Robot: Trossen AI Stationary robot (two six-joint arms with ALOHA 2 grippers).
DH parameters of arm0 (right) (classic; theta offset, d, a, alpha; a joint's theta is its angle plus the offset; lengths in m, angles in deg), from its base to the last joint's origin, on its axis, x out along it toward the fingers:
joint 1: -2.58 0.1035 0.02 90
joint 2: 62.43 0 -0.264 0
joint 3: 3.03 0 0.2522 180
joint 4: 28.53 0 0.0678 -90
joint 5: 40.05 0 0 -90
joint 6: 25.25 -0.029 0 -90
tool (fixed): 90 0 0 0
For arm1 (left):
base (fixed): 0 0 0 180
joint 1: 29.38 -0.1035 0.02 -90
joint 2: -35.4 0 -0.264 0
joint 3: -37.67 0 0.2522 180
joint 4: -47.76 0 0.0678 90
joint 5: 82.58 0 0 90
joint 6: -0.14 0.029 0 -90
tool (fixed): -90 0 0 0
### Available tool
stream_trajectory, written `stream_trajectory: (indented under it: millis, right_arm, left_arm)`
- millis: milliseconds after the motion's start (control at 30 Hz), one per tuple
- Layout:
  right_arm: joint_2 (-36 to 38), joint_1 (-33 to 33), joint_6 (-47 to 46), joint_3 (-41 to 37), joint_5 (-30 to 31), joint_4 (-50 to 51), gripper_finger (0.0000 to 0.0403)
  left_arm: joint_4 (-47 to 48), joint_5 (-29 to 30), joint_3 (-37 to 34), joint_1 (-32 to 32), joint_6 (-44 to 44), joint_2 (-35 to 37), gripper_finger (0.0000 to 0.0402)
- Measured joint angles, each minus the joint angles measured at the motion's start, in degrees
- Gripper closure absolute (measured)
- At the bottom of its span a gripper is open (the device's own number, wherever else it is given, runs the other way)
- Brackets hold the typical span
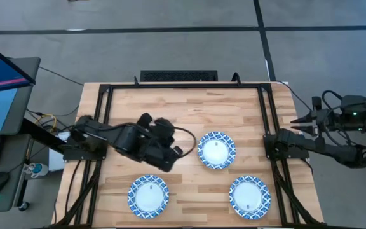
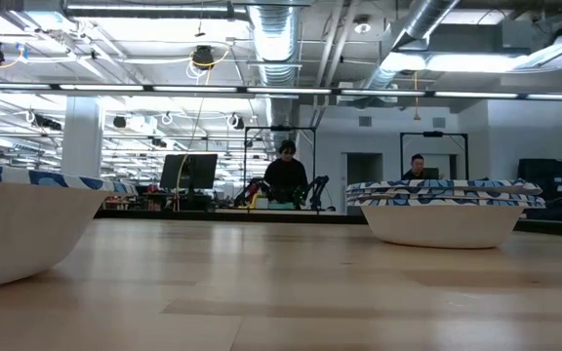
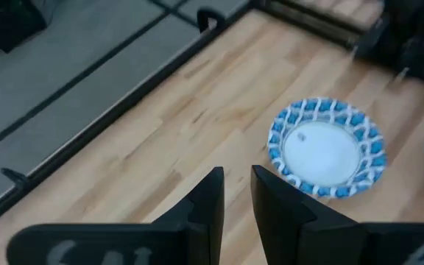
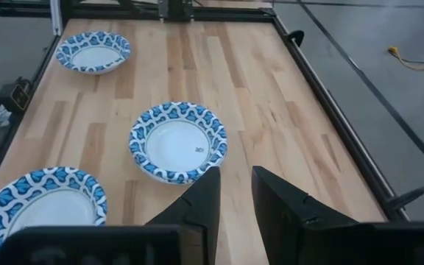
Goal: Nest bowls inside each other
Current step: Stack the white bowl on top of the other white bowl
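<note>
three bowl spots on my worktop (image 1: 183,108), both pincers empty

from above i count three: one bowl (image 1: 216,150) mid-worktop, one bowl front-left (image 1: 149,194), one bowl front-right (image 1: 250,196), all well apart. only the level view shows stacked rims, on the right-hand bowl stack (image 2: 444,210), plus two people behind. my left pincer (image 3: 235,193) hangs over bare wood near the middle bowl, fingers narrowly parted, holding nothing. my right pincer (image 4: 233,193) waits off the worktop's right edge, narrow gap too, empty.
</note>
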Motion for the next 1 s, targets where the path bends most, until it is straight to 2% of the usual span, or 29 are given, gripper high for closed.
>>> stream_trajectory:
  millis: [100,167,333,400,533,633,700,800,900,1000]
  right_arm:
    - [-0.01,-0.49,0.0,0.0,0.05,0.0,0.03]
    - [-0.01,-0.52,0.0,0.0,0.04,0.0,0.03]
    - [-0.01,-0.5,0.0,0.0,0.06,0.0,0.03]
    - [-0.01,-0.5,0.0,0.0,0.06,0.0,0.03]
    - [-0.01,-0.5,0.03,0.0,0.11,-0.06,0.03]
    - [-0.01,-0.43,1.43,0.0,0.23,-1.11,0.03]
    - [-0.01,-0.26,0.18,-0.02,0.23,-2.71,0.03]
    - [-0.07,-0.26,-3.23,-0.04,0.17,-3.1,0.03]
    - [-0.12,-0.35,-1.65,-1.1,0.3,0.36,0.03]
    - [0.38,-0.37,-2.47,-3.93,0.35,-0.06,0.03]
  left_arm:
    - [0.3,2.56,-4.19,1.05,-5.66,4.84,0.0341]
    - [-0.98,2.15,-8.06,1.24,-6.64,8.65,0.0341]
    - [-10.03,0.29,-22.45,1.78,-8.78,16.25,0.0341]
    - [-17.28,-0.59,-29.85,1.79,-8.74,19.14,0.0341]
    - [-39.65,-4.82,-45.41,1.22,-4.88,23.4,0.0341]
    - [-56.32,-5.74,-53.61,1.22,1.17,24.48,0.0341]
    - [-64.26,-5.49,-56.86,0.98,2.65,24.56,0.0341]
    - [-66.56,-11.46,-59.44,-0.09,0.96,23.7,0.0341]
    - [-65.94,-19.03,-61.7,-0.41,-3.57,22.08,0.0341]
    - [-63.64,-21.92,-62.44,0.13,-6.31,21.28,0.0341]
